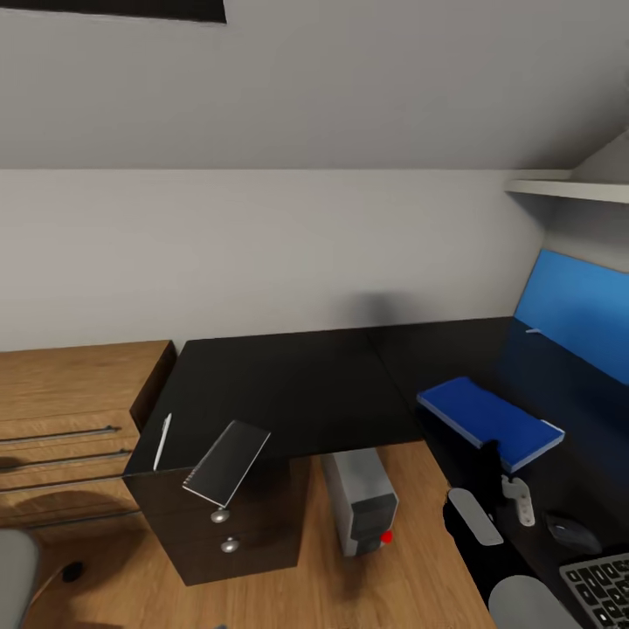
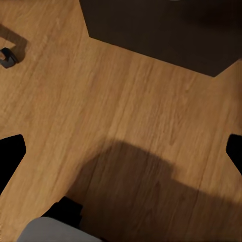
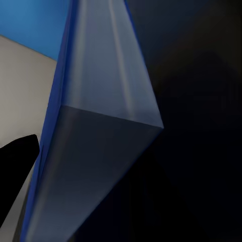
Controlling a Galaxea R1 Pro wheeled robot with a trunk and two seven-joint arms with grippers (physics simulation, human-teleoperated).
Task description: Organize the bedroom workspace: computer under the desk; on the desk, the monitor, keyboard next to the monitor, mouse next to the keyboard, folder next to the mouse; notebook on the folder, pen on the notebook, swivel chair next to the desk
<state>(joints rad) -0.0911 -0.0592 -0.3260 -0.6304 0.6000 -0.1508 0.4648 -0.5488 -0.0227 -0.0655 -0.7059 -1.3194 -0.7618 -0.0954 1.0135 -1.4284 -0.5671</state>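
Note:
The black L-shaped desk (image 1: 332, 393) fills the middle of the head view. The blue folder (image 1: 489, 421) lies on its right wing in front of the monitor (image 1: 577, 306). My right gripper (image 1: 492, 459) is at the folder's near edge. Up close, the folder's pale edge (image 3: 106, 116) has one black finger (image 3: 17, 161) against its blue face; the other finger is lost in the dark. The notebook (image 1: 225, 463) overhangs the desk's left front edge beside the pen (image 1: 162, 441). The computer (image 1: 360, 500) stands under the desk. Mouse (image 1: 572, 531) and keyboard (image 1: 603, 587) lie at the lower right. My left gripper (image 2: 121, 151) hangs open over the floor.
A wooden chest of drawers (image 1: 70, 419) stands left of the desk. The swivel chair's grey seat (image 1: 13, 568) and a castor (image 1: 72, 572) show at the lower left. A castor (image 2: 7, 56) and the black drawer unit (image 2: 161, 30) lie ahead of my left gripper. A shelf (image 1: 568, 188) is mounted upper right.

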